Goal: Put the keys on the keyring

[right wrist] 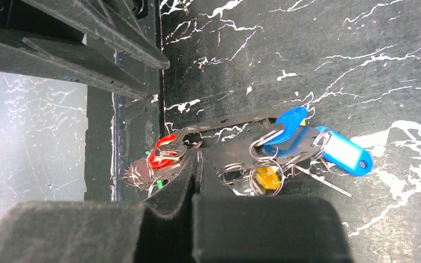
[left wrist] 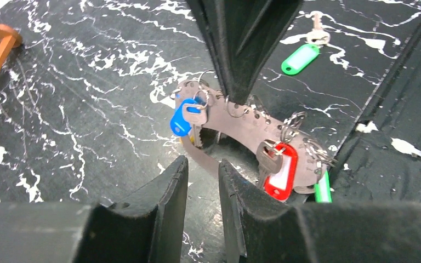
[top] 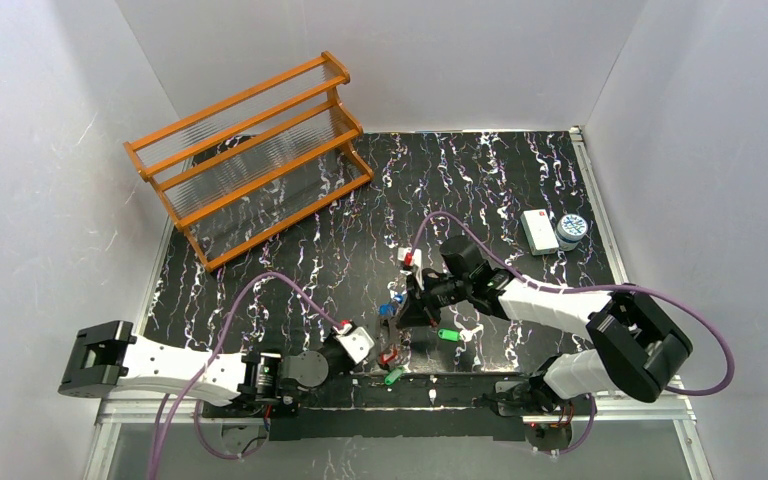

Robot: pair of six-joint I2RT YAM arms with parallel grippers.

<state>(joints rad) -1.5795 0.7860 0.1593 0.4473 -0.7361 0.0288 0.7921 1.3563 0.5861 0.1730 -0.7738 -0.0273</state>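
grey keyring (left wrist: 235,129): flat metal oval hung with small split rings, held up above the black marbled counter (left wrist: 60,126) near its front edge, between the two claws.
tagged keys on it: blue key (left wrist: 181,120) at one end, red key (left wrist: 279,174) at the other, green key (left wrist: 322,189) just beside the red; yellow key (right wrist: 266,178) partly hidden beneath.
loose green key (left wrist: 300,57): lies apart on the counter.
right claw (right wrist: 195,164): pressed together, pinching the keyring's edge.
left claw (left wrist: 203,164): fingers slightly spread, holding nothing, just short of the keyring.
far corner: orange rack (top: 250,150).
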